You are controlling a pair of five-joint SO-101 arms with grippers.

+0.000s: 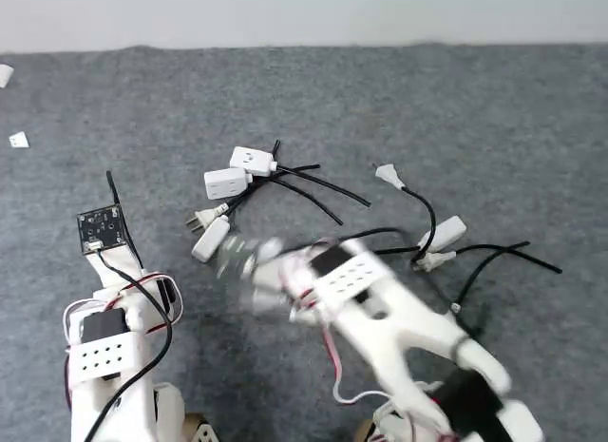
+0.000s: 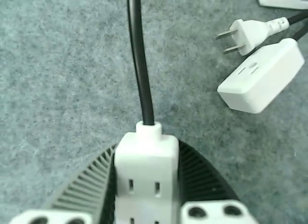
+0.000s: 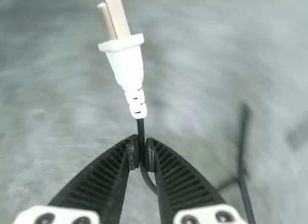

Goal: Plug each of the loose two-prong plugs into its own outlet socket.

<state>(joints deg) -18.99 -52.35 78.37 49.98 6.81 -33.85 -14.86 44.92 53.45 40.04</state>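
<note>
the left gripper (image 2: 147, 148) is clamped on a white socket block (image 2: 146, 176), one jaw on each long side. the block's long axis runs in line with the jaws, its slotted face is turned up toward the camera, and its black cord (image 2: 139, 60) leaves the far end straight ahead over the grey carpet (image 2: 57, 65). near it a loose plug (image 2: 250, 33) lies flat, prongs pointing across toward that cord, with a second socket block (image 2: 262, 77) just beside it, slots up. the right gripper (image 3: 140, 142) is pinched shut on the thin lead (image 3: 140, 125) just behind a white held plug (image 3: 124, 55). this plug is off the carpet, its long axis nearly in line with the jaws, prongs pointing away from the gripper. farther back on the carpet a pair of socket blocks (image 1: 239, 171) lies side by side, touching
</note>
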